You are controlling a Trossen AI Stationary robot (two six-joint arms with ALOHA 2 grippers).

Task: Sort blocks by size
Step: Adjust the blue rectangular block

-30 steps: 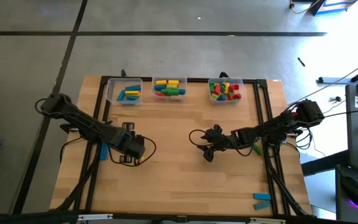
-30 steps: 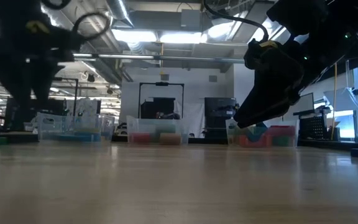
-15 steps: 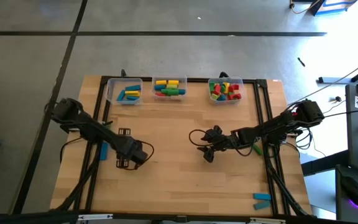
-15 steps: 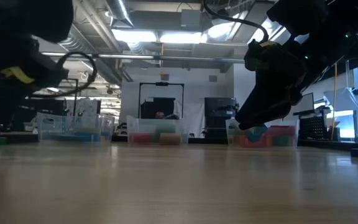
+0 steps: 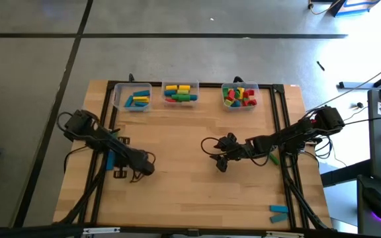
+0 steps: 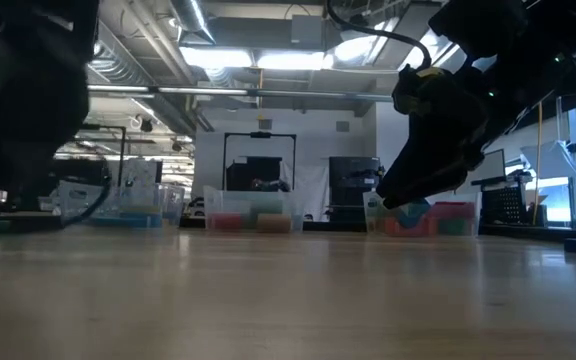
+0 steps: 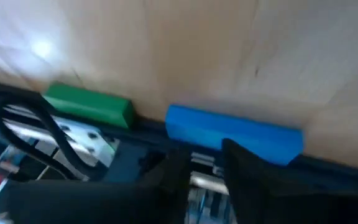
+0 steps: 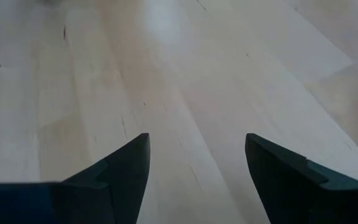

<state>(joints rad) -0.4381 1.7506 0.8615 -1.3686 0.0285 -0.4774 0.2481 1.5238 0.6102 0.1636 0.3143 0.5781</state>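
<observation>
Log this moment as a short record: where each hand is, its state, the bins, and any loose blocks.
left hand: near the table's left edge, over a blue block, green block beside it; grip unclear
right hand: open, empty, over mid-table
bins: three along the far edge, all holding blocks
loose blocks: blue pair at the near right corner

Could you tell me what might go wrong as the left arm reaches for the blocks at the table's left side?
1. The blue block lies right against the inner side of the frame rail; a nudge from the left gripper could push it along the table.
2. The green block lies close beside it, so it could be knocked too.
3. The right gripper hangs open over bare wood, clear of this reach, so collision seems unlikely.
</observation>
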